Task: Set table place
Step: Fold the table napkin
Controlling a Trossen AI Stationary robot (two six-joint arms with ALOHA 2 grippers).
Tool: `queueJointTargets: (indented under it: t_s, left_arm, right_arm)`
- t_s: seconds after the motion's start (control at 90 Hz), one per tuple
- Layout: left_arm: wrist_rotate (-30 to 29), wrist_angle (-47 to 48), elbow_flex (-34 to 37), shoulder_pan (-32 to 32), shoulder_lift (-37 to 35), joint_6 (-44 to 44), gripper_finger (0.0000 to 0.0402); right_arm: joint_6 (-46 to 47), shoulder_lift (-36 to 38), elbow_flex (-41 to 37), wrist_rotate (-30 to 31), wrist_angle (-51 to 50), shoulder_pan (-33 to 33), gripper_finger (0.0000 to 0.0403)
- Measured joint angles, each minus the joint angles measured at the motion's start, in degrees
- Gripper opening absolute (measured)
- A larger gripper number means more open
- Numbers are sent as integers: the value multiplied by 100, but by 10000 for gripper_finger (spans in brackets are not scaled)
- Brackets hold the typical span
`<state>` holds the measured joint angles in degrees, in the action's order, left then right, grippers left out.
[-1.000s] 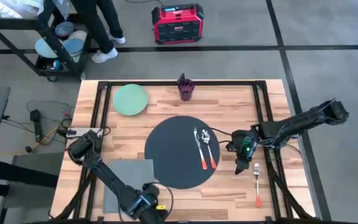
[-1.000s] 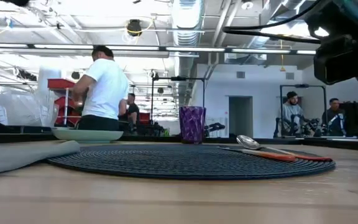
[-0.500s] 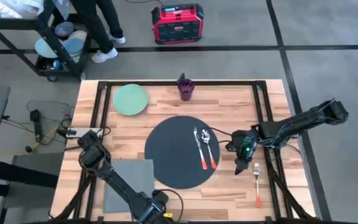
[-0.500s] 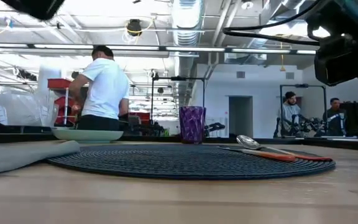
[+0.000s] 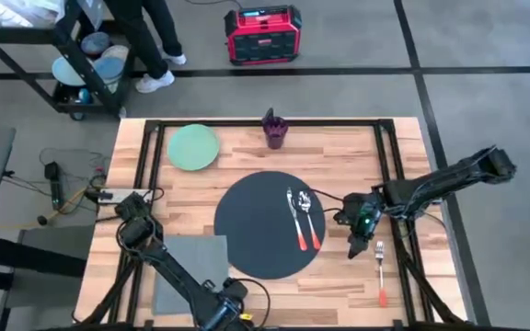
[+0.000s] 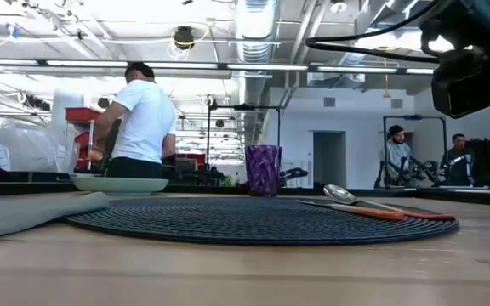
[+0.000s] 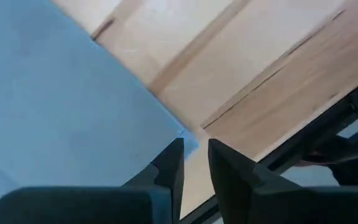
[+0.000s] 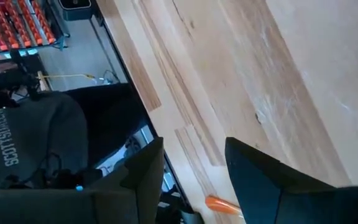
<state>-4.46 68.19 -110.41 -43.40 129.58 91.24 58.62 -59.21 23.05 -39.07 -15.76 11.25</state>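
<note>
Right gripper (image 5: 355, 246): jaws spread, empty, poised above the bare surface (image 5: 357, 156) just off the right edge of the round dark mat (image 5: 270, 224). The orange-handled fork (image 5: 380, 273) lies just beside them, long axis running toward the near edge. Left gripper (image 7: 194, 163), jaws slightly parted over the grey napkin (image 5: 190, 273) corner, is well apart; the right arm is nearer.

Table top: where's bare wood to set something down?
Free on the table: the far right corner past the purple cup, and the near strip below the mat. Crowded: the mat's right side around knife, spoon, right pincer and fork.
</note>
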Motion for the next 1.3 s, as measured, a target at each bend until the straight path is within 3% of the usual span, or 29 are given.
queueJointTargets:
  t_s: [0.311,1.3]
  left_arm:
    - [425,-245,0,-91,240,136,56]
    - [156,13,-191,25,203,-341,56]
  right_arm:
    - [-14,-1,2,-2,3,2,159]
    - [137,-1,2,-7,13,0,159]
